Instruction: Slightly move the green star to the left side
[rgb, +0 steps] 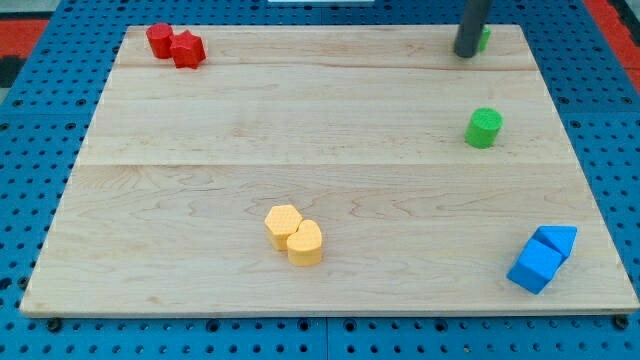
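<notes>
A green block (484, 38), largely hidden behind my rod, sits at the view's top right near the board's far edge; its shape cannot be made out. My tip (465, 53) rests on the board just to the left of it, touching or nearly touching. A second green block, a cylinder (484, 128), stands lower on the right side.
Two red blocks (176, 44) sit together at the top left corner. Two yellow blocks (295, 234) touch each other at the bottom centre. Two blue blocks (542, 258) sit together at the bottom right. The wooden board (300, 120) lies on a blue pegboard.
</notes>
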